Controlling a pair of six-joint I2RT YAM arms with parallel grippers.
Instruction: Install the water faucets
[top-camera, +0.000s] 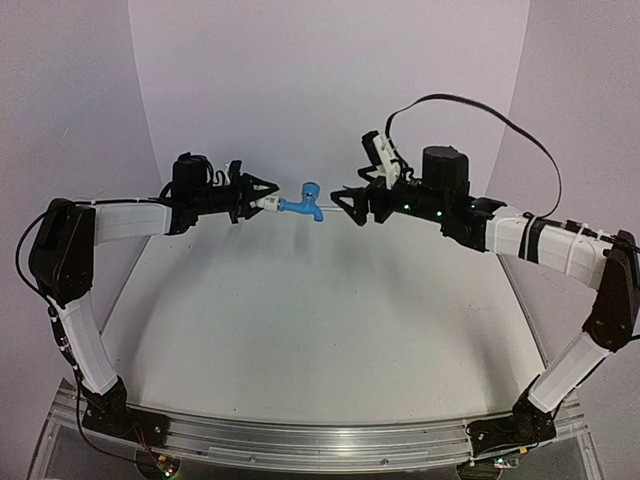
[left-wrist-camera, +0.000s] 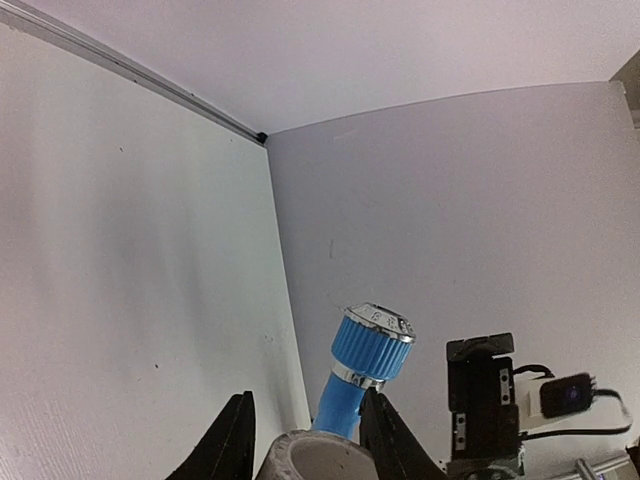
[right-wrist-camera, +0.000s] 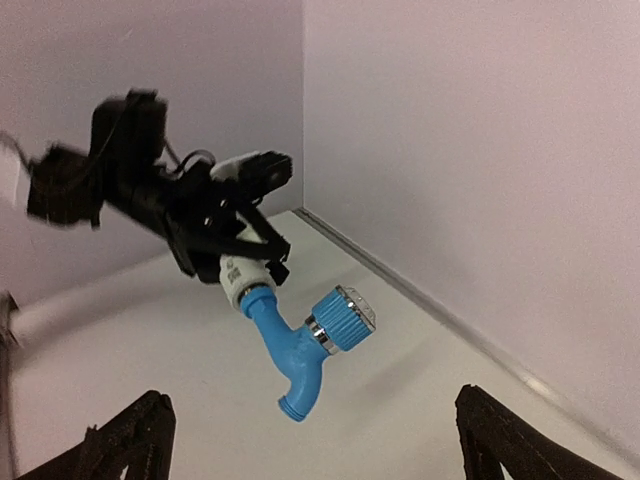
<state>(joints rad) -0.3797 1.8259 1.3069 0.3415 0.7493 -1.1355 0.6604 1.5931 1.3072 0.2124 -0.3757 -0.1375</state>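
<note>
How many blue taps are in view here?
1. The blue tap is in mid-air above the table, on the white fitting that the left gripper holds. No other shows.

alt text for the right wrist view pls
The left arm's fingers hold a white pipe fitting in mid-air with a blue tap joined to it, spout down, above a white table. The right arm's own fingers frame the bottom corners, wide apart and empty.

Soft, even light from above, walls washed faintly lilac, and the table (top-camera: 320, 330) carries only pale, diffuse shadows. The front rail (top-camera: 300, 440) bows (wide-lens bend at the edges). Right wrist view: the left arm (right-wrist-camera: 110, 170) smears with blur, the blue tap (right-wrist-camera: 300, 350) stays crisp. Left wrist view: the white fitting (left-wrist-camera: 315, 458) is soft and out of focus, and the tap's metal cap glints.
</note>
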